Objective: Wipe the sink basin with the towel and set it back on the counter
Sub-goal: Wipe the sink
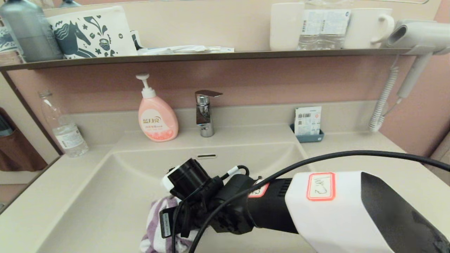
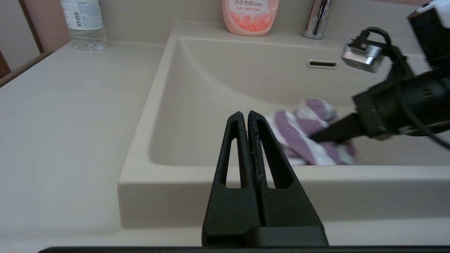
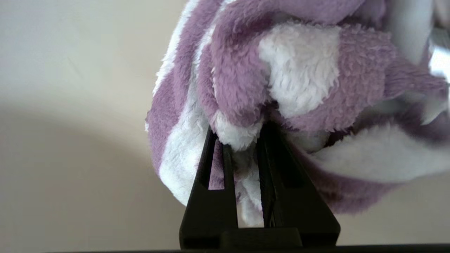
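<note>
The right tool [image 3: 242, 140] is clamped on a bunched purple-and-white striped towel [image 3: 288, 88], a fold of the plush cloth pinched between its two black fingers [image 3: 211, 182]. In the head view the right arm reaches in from the lower right of the frame, and the towel [image 1: 158, 225] shows at the bottom centre, down inside the sink basin [image 1: 116, 196]. The left wrist view shows the towel [image 2: 309, 137] low in the basin [image 2: 211, 91], toward the centre right of the frame, with the right tool [image 2: 320, 135] pushed into it; whether the cloth touches the basin surface there cannot be told.

The left tool [image 2: 248, 116] is closed and empty, its fingers pressed together, and it hangs just outside the front wall of the basin, pointing across it.

The table [image 1: 369, 154] runs around the basin in the same cream colour. In the head view, at the back edge, a pink pump bottle [image 1: 156, 114] stands just left of the chrome tap [image 1: 205, 112], with the overflow slot [image 1: 206, 156] below the tap. A clear water bottle [image 1: 63, 126] stands at the left of the frame, and a small blue tray with a card [image 1: 307, 124] sits to the right of centre. Along the top of the frame a dark shelf [image 1: 211, 55] carries a grey bottle, a horse-print pouch [image 1: 91, 33], mugs [image 1: 369, 28] and a wall hair dryer [image 1: 418, 35]
</note>
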You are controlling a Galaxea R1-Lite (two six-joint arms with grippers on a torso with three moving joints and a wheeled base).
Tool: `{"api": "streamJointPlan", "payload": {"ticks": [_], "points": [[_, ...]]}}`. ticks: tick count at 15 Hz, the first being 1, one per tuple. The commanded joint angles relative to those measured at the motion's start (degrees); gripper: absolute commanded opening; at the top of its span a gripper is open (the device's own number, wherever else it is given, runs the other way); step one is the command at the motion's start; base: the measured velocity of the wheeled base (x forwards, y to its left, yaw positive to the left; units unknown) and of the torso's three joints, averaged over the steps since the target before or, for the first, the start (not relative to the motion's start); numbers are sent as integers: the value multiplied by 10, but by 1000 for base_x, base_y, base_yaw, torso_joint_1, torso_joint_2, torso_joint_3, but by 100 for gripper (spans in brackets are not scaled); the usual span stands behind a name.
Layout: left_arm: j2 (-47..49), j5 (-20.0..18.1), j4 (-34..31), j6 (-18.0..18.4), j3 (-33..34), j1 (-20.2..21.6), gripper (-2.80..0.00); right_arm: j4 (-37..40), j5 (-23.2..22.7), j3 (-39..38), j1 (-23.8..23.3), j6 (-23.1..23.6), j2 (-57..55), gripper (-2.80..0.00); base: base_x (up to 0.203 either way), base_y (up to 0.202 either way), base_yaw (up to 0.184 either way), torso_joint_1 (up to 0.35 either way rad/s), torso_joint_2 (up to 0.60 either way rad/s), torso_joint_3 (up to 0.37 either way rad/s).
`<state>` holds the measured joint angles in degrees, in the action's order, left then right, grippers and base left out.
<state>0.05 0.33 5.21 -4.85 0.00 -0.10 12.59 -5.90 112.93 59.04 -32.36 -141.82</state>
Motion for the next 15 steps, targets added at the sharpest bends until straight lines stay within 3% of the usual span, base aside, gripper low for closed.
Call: {"api": "streamJointPlan", "payload": {"ticks": [1,5,8,12,15], "points": [[0,0,1,0,0,0,-280,-56,0,0,0,3,-26,-280,0,0,0,0,0,0],[0,0,1,-1,0,0,-280,-165,66,3,-6,35,-49,-280,0,0,0,0,0,0],[0,0,1,0,0,0,-280,-190,107,4,-19,55,-49,-280,0,0,0,0,0,0],[0,0,1,-1,0,0,-280,-181,177,-1,-37,97,-45,-280,0,0,0,0,0,0],[0,0,1,0,0,0,-280,-75,205,-2,-51,108,-27,-280,0,0,0,0,0,0]]}}
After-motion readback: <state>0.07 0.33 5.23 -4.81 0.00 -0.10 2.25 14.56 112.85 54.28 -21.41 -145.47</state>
